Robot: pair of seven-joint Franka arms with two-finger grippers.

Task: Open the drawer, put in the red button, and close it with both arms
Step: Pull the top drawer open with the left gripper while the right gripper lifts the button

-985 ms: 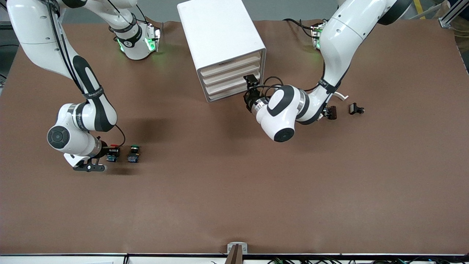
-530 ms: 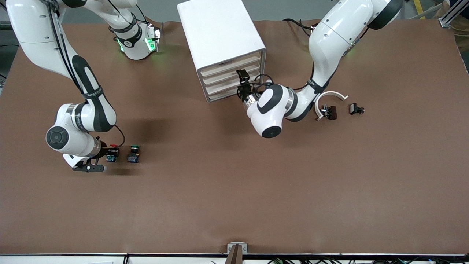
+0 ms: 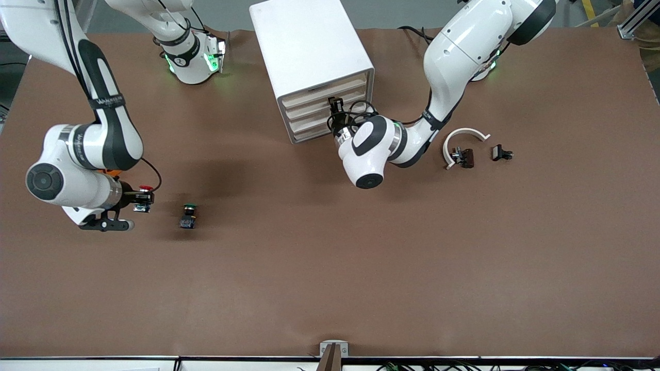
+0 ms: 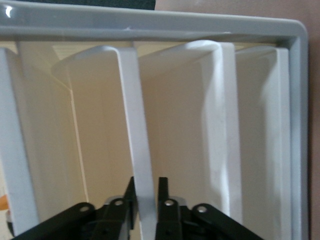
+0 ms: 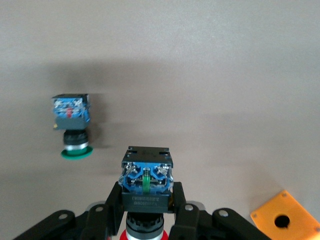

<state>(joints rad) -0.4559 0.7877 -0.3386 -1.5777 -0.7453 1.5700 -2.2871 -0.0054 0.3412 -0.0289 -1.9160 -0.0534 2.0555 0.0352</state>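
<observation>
The red button is gripped by its black and blue body in my right gripper, held up over the table near the right arm's end; its blue block shows in the right wrist view, between the fingers. The white drawer cabinet stands at the back middle with all drawers closed. My left gripper is at the cabinet's front, its fingers closed on either side of a white drawer handle of a middle drawer.
A green-capped button lies on the table beside the right gripper and shows in the right wrist view. An orange plate with a hole lies under the right arm. A white curved piece and two small black parts lie toward the left arm's end.
My right gripper has lifted the red button off the table, away from the green one. My left gripper has slid along the cabinet front onto the drawer handle.
</observation>
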